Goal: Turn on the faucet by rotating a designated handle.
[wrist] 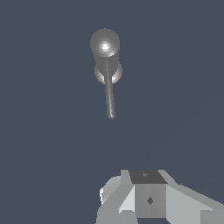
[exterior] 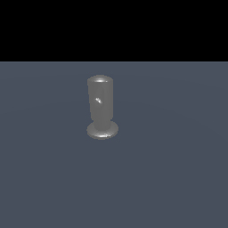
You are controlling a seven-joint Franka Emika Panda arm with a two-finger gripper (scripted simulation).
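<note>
Near the centre of the exterior view, slightly toward the exterior view's left, the faucet (exterior: 101,107) stands upright on a flat, dull blue-grey floor (exterior: 178,178). It is a grey metallic cylinder with a rounded top and a flat, round, flared base resting on the floor. A small bright glint sits on the front of the cylinder at about mid-height. Above the floor, the upper band of that frame is plain black. No part of the arm shows in the exterior view.

From the wrist camera the faucet (wrist: 105,46) is seen from above, its rounded cap brightly lit and the flared base peeking out from behind it. The handle (wrist: 109,94) is a thin, straight grey rod with a rounded tip, much slimmer than the body; it projects sideways from the cylinder's top and, in this picture, runs from the cap toward the gripper.

The gripper (wrist: 146,197) appears only as white and grey blocky housing at the edge of the wrist picture, well apart from the handle's tip and touching nothing. Its fingertips are out of frame, so I cannot tell whether the jaws are spread or closed.
</note>
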